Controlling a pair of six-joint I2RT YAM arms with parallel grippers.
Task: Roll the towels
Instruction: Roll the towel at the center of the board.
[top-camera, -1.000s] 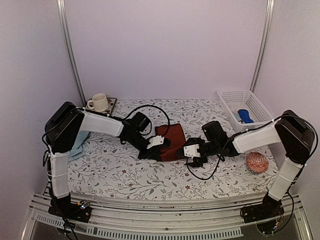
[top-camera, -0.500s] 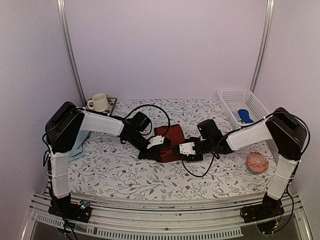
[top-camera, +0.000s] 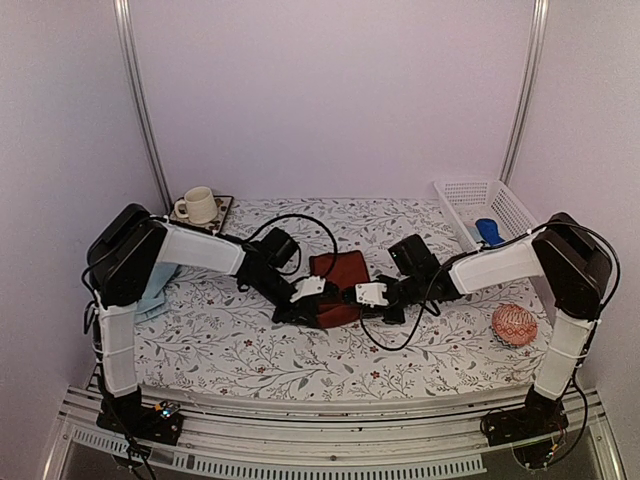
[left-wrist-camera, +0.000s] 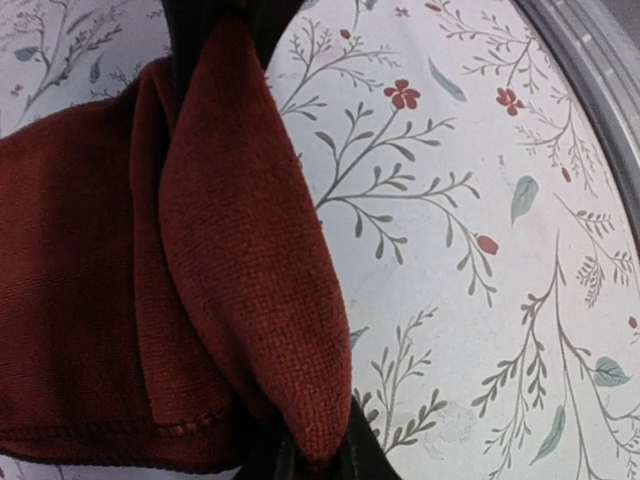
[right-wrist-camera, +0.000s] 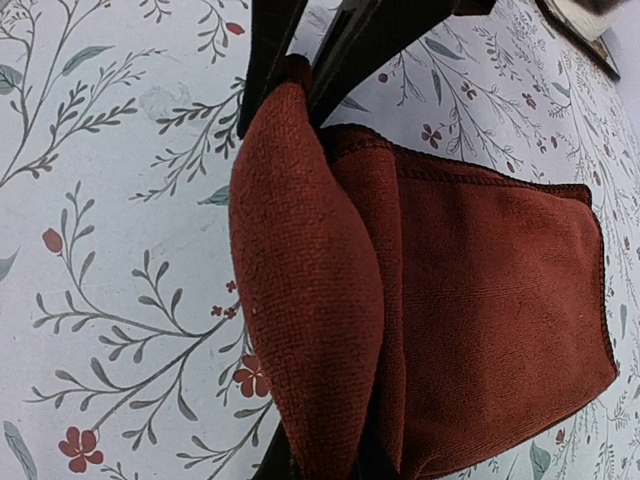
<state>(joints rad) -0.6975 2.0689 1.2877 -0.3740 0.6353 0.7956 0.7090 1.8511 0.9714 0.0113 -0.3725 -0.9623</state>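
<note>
1. Broadly, the table (top-camera: 240, 350) with its flower print carries everything. The surface looks slick, so a push may slide a towel along rather than turn it over.
2. Red towel (top-camera: 340, 272): at the table's centre, mostly flat, with its 6 o'clock edge lifted into one thick fold (right-wrist-camera: 300, 260). I judge the roll barely begun.
3. Blue towel (top-camera: 155, 292): at 9 o'clock, bunched under the left arm (top-camera: 200, 248) and not rolled. That arm could drag it when it swings.
4. Left pincer (left-wrist-camera: 305, 455): narrow, clamped on the fold's end at 7 o'clock of the red towel.
5. Right pincer (right-wrist-camera: 320, 450): narrow too, clamped on the fold's other end, at 5 o'clock of that towel. The two stand just beside each other, so a small inward drift could knock them together.
6. Fold: each pinch takes only a tip of it. If one arm leads toward 12 o'clock, the roll would skew into a cone. If a pinch slips, the fold would flop open.
7. Cables (top-camera: 385, 345): loops hang near the towel at 12 and 6 o'clock and might snag on it.
</note>
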